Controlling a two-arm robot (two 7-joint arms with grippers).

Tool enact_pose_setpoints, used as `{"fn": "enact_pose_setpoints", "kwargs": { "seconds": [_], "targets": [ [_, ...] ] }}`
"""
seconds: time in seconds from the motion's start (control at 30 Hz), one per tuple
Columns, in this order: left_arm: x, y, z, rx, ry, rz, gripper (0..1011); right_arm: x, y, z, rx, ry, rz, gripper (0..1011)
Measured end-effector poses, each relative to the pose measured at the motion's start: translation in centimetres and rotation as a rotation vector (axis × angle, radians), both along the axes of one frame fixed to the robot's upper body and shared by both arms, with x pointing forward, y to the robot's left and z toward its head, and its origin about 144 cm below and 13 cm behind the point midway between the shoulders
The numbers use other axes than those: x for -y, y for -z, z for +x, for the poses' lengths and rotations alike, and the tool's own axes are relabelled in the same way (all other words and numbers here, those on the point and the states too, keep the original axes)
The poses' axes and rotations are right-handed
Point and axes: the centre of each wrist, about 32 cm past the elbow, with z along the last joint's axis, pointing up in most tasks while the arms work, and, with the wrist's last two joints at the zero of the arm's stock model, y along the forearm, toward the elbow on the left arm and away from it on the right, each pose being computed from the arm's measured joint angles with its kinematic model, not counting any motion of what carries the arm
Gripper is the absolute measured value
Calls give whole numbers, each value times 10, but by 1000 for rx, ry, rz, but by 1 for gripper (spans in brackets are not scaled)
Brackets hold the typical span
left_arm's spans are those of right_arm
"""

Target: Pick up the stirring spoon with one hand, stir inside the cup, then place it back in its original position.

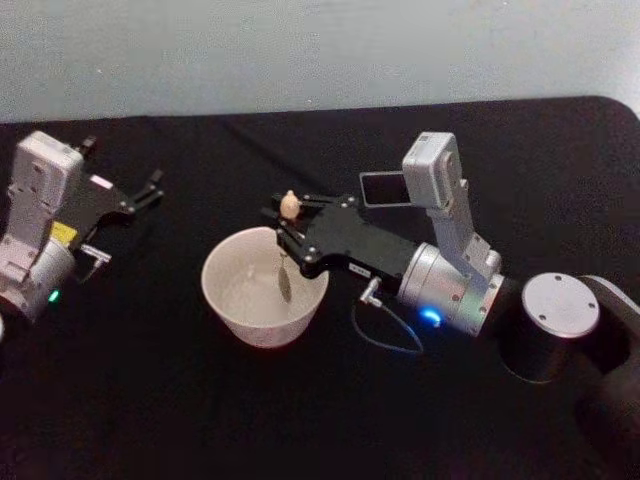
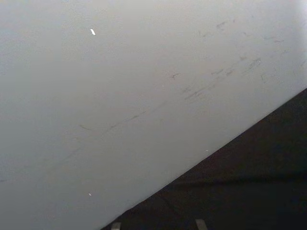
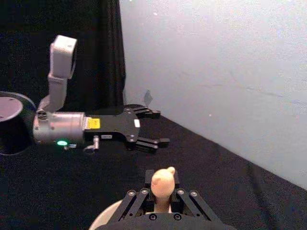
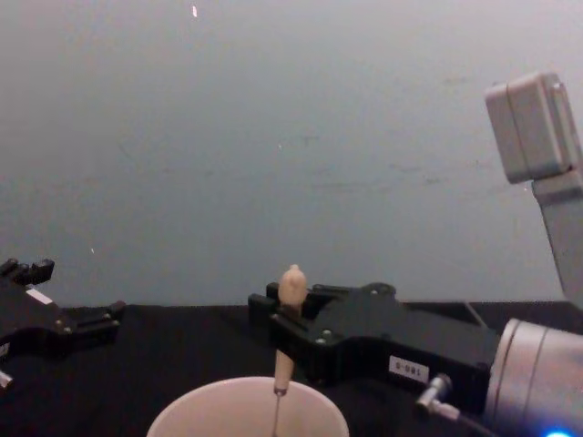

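Observation:
The cream-white cup stands mid-table. The stirring spoon hangs upright over it, beige knob on top, thin shaft running down, silver bowl inside the cup near its right wall. My right gripper reaches in from the right and is shut on the spoon's handle just under the knob. The chest view shows the knob of the spoon above the right gripper and the shaft entering the cup. In the right wrist view the spoon sits between the fingers. My left gripper rests open at the far left.
A dark cylinder with a round grey top stands at the right, beside my right forearm. A thin cable hangs in a loop from my right gripper's wrist, right of the cup. A pale wall closes the table's far edge.

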Motion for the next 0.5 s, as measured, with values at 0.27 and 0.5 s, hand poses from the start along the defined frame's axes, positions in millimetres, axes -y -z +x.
{"fn": "enact_pose_setpoints", "kwargs": {
  "seconds": [0.27, 0.5],
  "targets": [
    [0, 0, 0, 0, 0, 0, 1001, -7, 0, -7, -11, -41, 1, 164],
    [0, 0, 0, 0, 0, 0, 1001, -16, -1, -9, -14, -74, 4, 164]
  ]
}}
